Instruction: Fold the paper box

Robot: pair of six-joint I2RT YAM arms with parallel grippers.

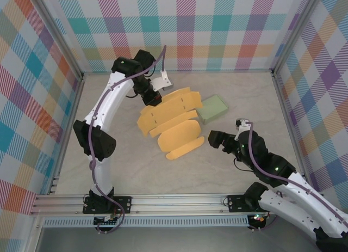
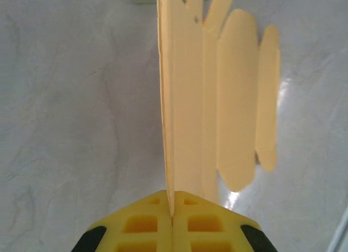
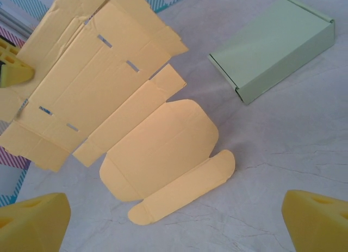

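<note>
Paper box [image 1: 173,124]: we find it mostly flat, folding barely begun. Left gripper [image 2: 172,218] pinches its far-left edge; right gripper [image 1: 215,139] spread, holding nothing.

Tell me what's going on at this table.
The left pincer is shut on one edge of the yellow paper box, which is a flat, unfolded sheet with its flaps spread out. The right pincer is open and hovers over the table near the sheet's rounded flap, holding nothing. A green box, already folded, sits just beyond the sheet. No folding of the yellow sheet is visible yet.
</note>
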